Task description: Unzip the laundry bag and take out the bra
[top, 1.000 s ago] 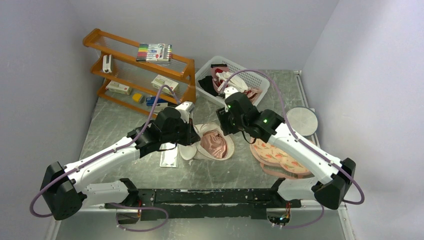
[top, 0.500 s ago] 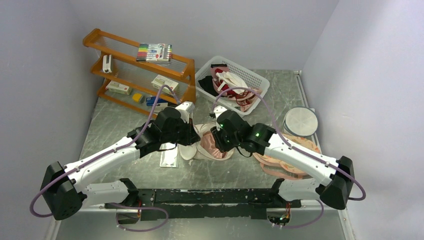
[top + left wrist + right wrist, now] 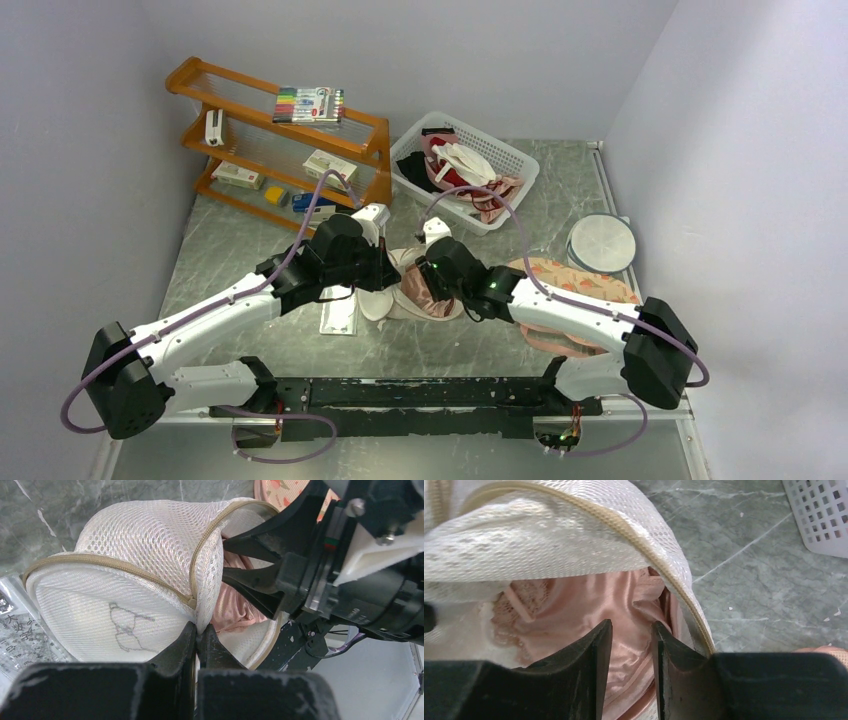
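Observation:
The cream-white mesh laundry bag (image 3: 385, 295) lies unzipped at mid-table; its beige zip rim and black emblem show in the left wrist view (image 3: 125, 580). My left gripper (image 3: 197, 630) is shut on the bag's mesh edge and holds the flap up. A pink satin bra (image 3: 428, 285) sits in the opening and shows in the left wrist view (image 3: 235, 610) and the right wrist view (image 3: 574, 605). My right gripper (image 3: 630, 627) is open inside the bag's mouth, with its fingers on either side of a fold of the bra.
A white basket (image 3: 418, 145) of clothes stands at the back. A wooden shelf (image 3: 270, 120) is at the back left. Peach fruit-patterned pads (image 3: 580, 285) and a grey disc (image 3: 603, 240) lie to the right. A clear packet (image 3: 338, 315) lies by the bag.
My right arm has swung left and down from above the basket side into the open bag, onto the bra. The left arm has held still with the flap.

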